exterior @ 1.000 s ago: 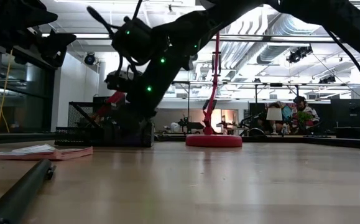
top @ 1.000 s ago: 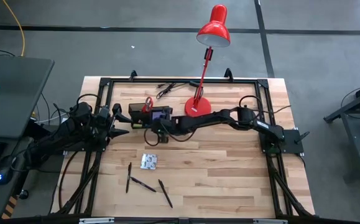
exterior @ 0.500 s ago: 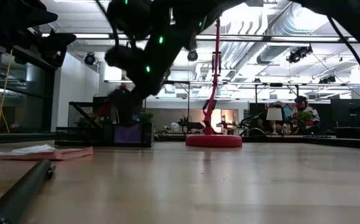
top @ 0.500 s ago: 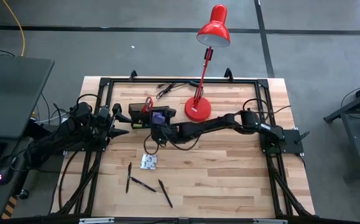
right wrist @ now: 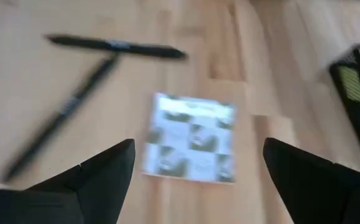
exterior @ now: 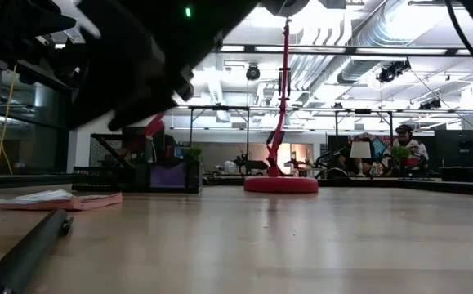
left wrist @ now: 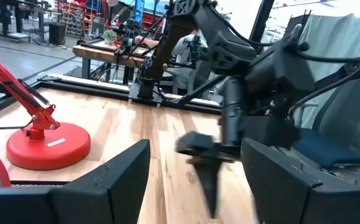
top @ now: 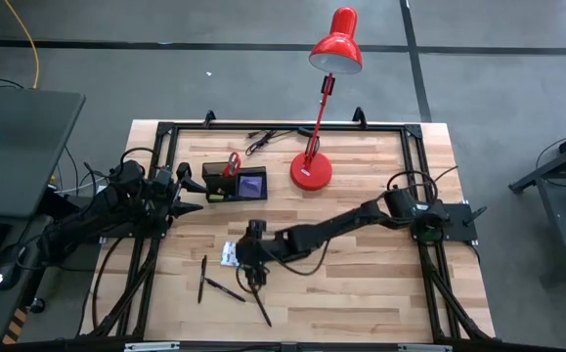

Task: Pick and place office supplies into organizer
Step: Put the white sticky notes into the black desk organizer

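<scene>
My right gripper [top: 249, 266] hangs spread wide and empty over the white-grey patterned square packet [right wrist: 190, 137] lying flat on the wooden table [top: 361, 274] (thin black pens [right wrist: 114, 46] beside it), well apart from the black rectangular organizer [top: 234, 183].

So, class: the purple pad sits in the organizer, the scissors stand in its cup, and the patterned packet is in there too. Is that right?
Not quite. The patterned packet lies out on the table, as the high view shows, below the right gripper with its jaws open. The purple pad and scissors are in the organizer.
</scene>
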Robot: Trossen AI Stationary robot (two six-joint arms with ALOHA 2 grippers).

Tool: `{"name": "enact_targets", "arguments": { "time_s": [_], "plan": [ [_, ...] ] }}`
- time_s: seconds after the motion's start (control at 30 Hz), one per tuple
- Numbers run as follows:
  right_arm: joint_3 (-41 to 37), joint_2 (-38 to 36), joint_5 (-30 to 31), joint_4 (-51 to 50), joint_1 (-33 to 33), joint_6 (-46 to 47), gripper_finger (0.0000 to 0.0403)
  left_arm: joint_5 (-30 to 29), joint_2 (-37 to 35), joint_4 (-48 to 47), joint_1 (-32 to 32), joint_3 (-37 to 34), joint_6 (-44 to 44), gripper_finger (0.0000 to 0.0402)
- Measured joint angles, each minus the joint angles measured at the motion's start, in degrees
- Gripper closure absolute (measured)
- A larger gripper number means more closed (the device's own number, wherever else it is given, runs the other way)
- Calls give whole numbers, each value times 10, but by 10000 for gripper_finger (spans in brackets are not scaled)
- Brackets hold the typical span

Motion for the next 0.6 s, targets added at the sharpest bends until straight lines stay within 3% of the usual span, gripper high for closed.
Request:
{"name": "enact_targets", "arguments": {
  "time_s": [0.17, 0.43, 0.6],
  "plan": [
    [0, 3, -29, 40, 13, 33, 50, 0, 0, 0, 0, 0, 0, 163],
    [1, 22, 54, 37, 7, 95, 45, 0, 0, 0, 0, 0, 0, 163],
    [0, 57, -22, 54, -20, 102, 39, 0, 0, 0, 0, 0, 0, 163]
  ]
}}
